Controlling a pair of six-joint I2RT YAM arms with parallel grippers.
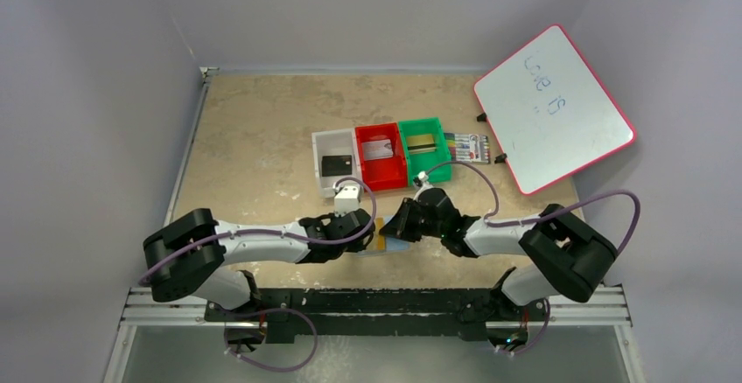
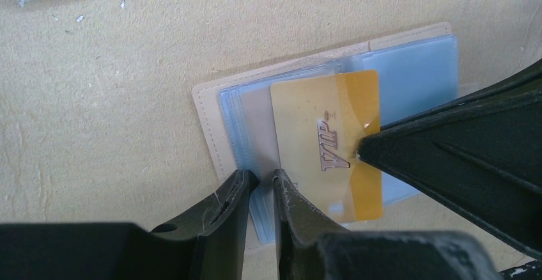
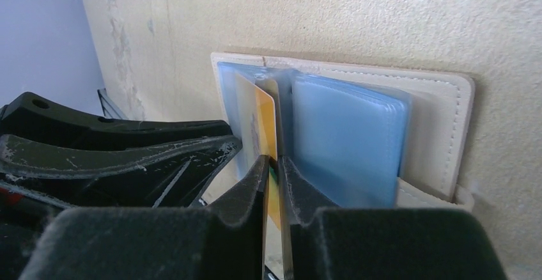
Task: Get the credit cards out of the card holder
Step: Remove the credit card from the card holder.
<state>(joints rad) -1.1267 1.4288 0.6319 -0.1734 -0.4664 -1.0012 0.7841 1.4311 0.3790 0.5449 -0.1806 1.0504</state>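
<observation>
Card holder (image 2: 206, 110): tan with a stitched edge, lying open and flat on the counter (image 2: 96, 101), light-blue clear pockets facing up.
Gold card (image 2: 326, 146): marked "VIP", partly drawn out of a pocket, lying across the holder's middle.

Three bins (image 1: 385, 181), one wallet (image 2: 206, 120), one VIP card (image 2: 319, 110)

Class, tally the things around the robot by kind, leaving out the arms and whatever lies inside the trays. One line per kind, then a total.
Trays: 3 (white tray, red tray, green tray)
Whiteboard: 1
Marker pack: 1
Card holder: 1
Gold card: 1
Total: 7
</observation>
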